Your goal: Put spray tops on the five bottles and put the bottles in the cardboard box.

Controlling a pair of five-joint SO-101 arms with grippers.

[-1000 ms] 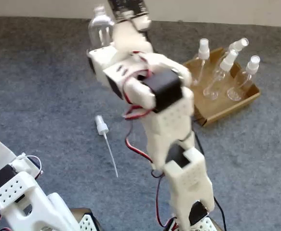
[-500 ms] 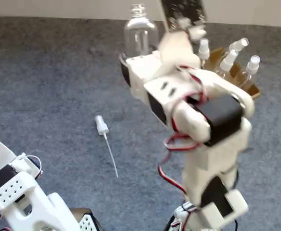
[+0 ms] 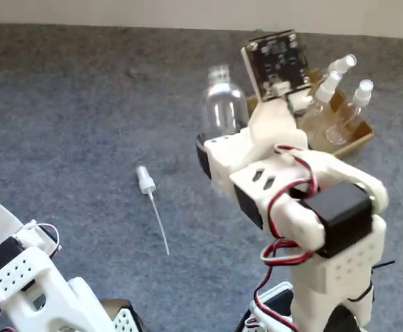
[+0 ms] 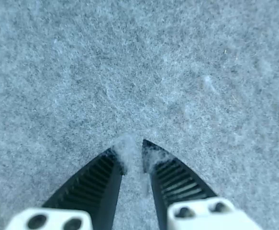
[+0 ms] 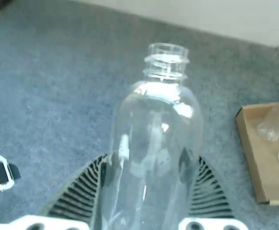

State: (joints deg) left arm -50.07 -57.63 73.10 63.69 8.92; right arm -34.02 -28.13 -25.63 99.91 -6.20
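Status check from the remote seat: mostly done, I reckon, but not finished; the cardboard box (image 3: 359,142) at the far right already has capped bottles (image 3: 346,114) standing in it. I can make out two or three, and my own arm covers the rest, so I can't count them properly.

The right gripper (image 5: 149,165) is clamped around the belly of the uncapped bottle (image 5: 153,124), holding it upright above the carpet (image 3: 70,104), just left of the box; its neck is open with nothing screwed on.

The loose spray top (image 3: 146,181) lies on the carpet left of that bottle, well apart from it, with its thin tube pointing toward the near edge.

The left gripper (image 4: 133,154) is parked at the near left, tips down at the carpet, jaws a crack apart and gripping nothing.

So what's left, as I judge it: fit that top on, then drop this bottle in the box.
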